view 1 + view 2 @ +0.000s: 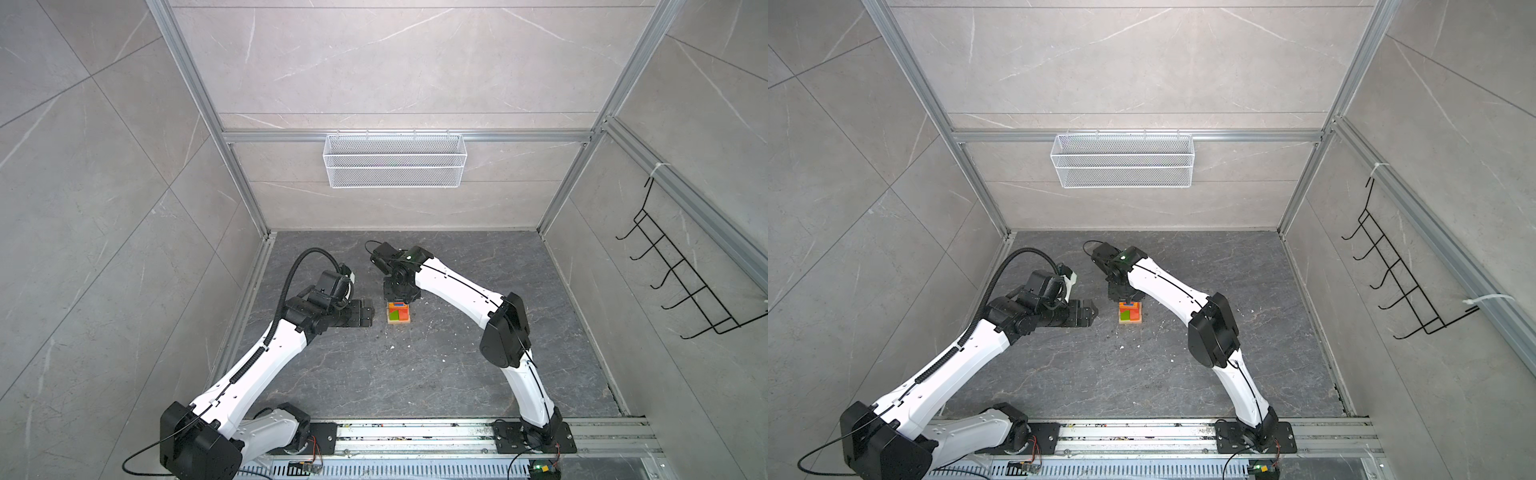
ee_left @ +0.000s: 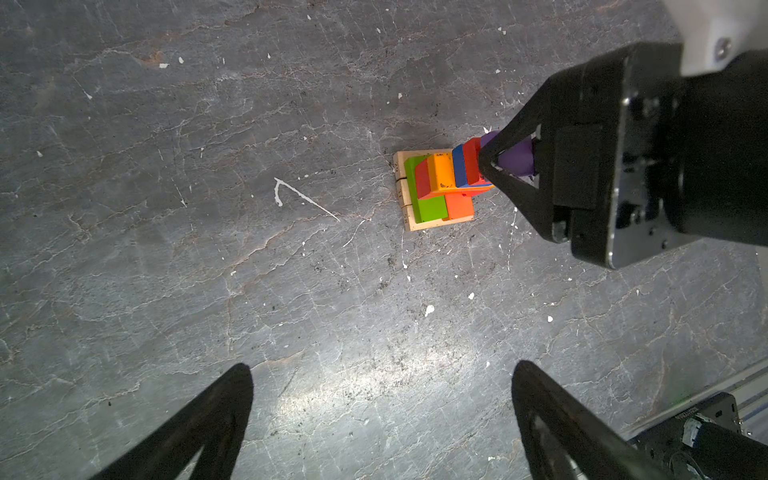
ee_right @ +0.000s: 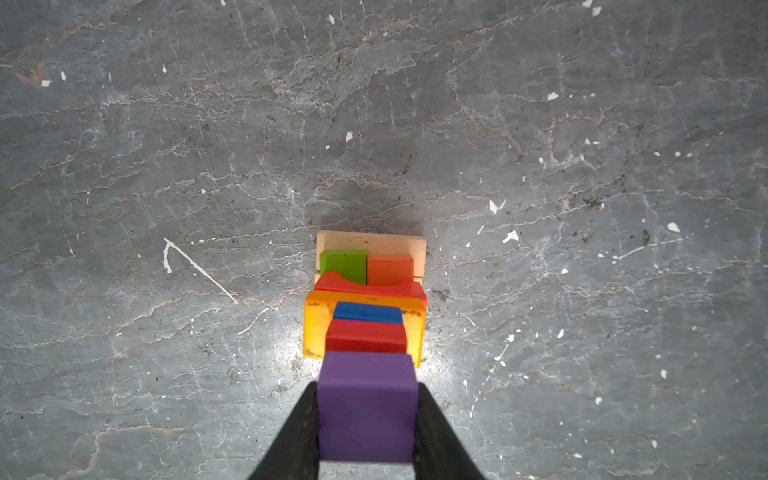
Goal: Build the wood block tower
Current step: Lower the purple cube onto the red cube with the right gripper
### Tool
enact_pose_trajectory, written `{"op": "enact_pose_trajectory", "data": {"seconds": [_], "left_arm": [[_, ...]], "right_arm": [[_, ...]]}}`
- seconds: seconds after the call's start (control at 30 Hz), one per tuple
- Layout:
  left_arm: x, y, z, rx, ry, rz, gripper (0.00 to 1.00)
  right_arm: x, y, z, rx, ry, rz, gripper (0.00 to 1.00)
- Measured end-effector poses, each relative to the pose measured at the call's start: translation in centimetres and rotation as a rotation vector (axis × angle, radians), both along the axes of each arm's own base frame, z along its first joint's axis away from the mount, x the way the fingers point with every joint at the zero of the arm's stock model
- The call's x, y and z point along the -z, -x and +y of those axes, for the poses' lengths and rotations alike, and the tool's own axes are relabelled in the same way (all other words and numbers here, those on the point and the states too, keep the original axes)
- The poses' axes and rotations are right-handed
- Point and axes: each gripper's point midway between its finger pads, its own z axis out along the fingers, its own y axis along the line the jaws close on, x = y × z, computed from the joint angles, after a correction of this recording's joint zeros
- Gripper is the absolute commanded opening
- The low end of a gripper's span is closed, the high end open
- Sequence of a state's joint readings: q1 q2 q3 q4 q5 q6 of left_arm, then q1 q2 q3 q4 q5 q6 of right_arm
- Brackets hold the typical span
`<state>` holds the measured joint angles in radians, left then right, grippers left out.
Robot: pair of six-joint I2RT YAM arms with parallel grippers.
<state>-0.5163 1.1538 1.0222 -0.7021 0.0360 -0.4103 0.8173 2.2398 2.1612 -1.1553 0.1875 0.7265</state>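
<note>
front rail (image 1: pixel 415 434): both arms are bolted here; I can read no lettering on it from above.
left gripper (image 2: pixel 382 365): fingers spread wide with nothing between them, hanging near the tower on its left.
wood block tower (image 1: pixel 399 318): stands mid-bench (image 1: pixel 457 365) on tan base bars. In both top views the green and orange-red slabs peek out, with a little orange and blue (the right arm's head covers the rest).
layers: the wrist views show them best, a red arch, orange, blue, red, then the purple block (image 3: pixel 368 411) topmost.
right gripper (image 3: pixel 368 384): narrow, with a finger against each side of the purple block.
label (image 2: pixel 688 413): small print on a black part, too blurred to read.
back wall: white wire basket (image 1: pixel 395 160). A black hook rack (image 1: pixel 681 282) is on the right wall.
</note>
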Motion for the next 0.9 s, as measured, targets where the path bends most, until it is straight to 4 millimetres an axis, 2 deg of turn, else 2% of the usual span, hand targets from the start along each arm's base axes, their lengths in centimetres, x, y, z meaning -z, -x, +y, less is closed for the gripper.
{"op": "enact_pose_trajectory", "data": {"seconds": [0.4,0.9], "left_arm": [[-0.09,0.02,0.01,0.000,0.002,-0.003,0.99],[-0.08,0.03,0.01,0.000,0.002,-0.002,0.99]], "right_arm": [[0.51,-0.10,0.11,0.007,0.001,0.004,0.14],[0.51,-0.10,0.11,0.010,0.000,0.004,0.10]]}}
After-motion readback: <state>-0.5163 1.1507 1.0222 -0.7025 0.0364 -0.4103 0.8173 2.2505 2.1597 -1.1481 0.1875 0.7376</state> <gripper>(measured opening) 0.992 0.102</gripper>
